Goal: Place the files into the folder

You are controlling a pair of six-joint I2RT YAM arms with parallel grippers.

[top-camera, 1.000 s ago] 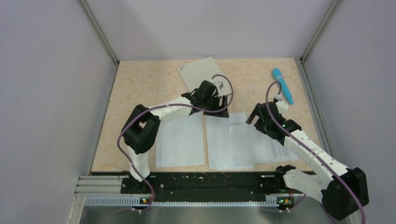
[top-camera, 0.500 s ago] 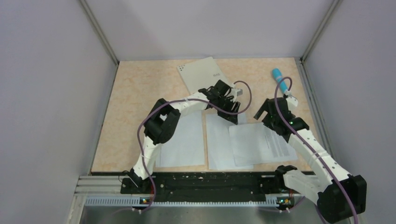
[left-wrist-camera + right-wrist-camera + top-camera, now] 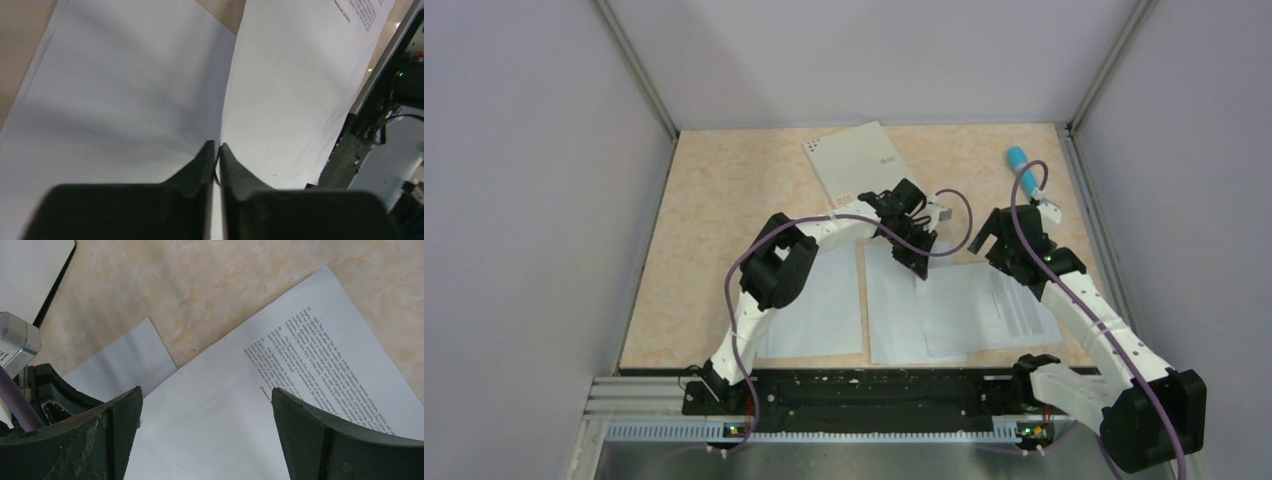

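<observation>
The grey folder lies closed at the back of the table; its corner shows in the right wrist view. Three white files lie in front of it: a left sheet, a middle sheet and a printed sheet overlapping the middle one. My left gripper is shut at the far left corner of the printed sheet, over the middle sheet, and a thin white sheet edge sits between its jaws. My right gripper hangs open over the printed sheet.
A blue pen lies at the back right, close to the right arm's cable. Grey walls enclose the table on three sides. The black rail carrying the arm bases runs along the near edge.
My left arm has moved a little right and toward the near edge, over the sheets, and its jaws have closed there. The right gripper has shifted slightly toward the back right.
</observation>
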